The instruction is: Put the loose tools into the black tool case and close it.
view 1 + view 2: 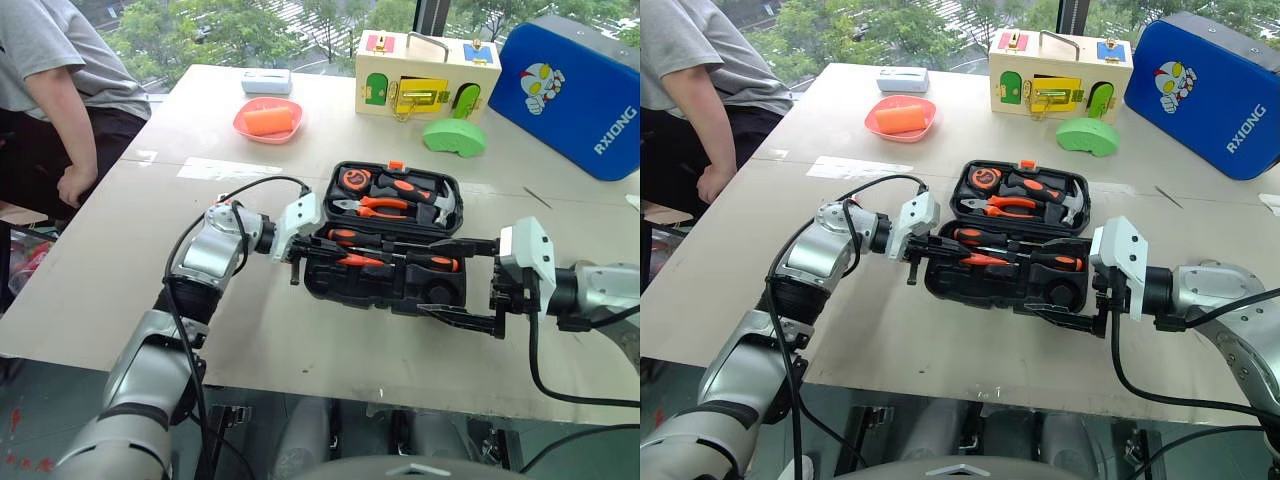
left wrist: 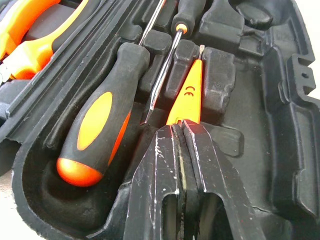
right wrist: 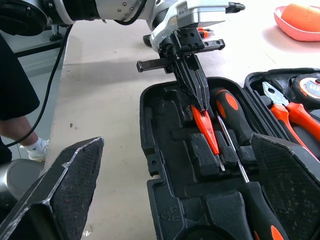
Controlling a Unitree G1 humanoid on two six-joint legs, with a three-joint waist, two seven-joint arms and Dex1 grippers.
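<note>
The black tool case (image 1: 380, 295) lies open in the middle of the table, its lid half holding pliers, a hammer and a tape measure. My left gripper (image 3: 202, 105) reaches into the near half from the case's left end. It is shut on the end of the slim orange tester screwdriver (image 2: 187, 95), which lies along a recess. Beside the tester rests a long screwdriver (image 2: 97, 125) with a black-orange handle, and another one (image 3: 260, 210) lies at the opposite end. My right gripper (image 1: 465, 283) is open, one finger on each side of the case's right end.
A person (image 1: 60, 90) sits at the table's far left. At the back stand a pink bowl (image 1: 268, 120), a small white box (image 1: 266, 80), a wooden latch box (image 1: 425, 75), a green object (image 1: 453, 137) and a big blue case (image 1: 580, 95).
</note>
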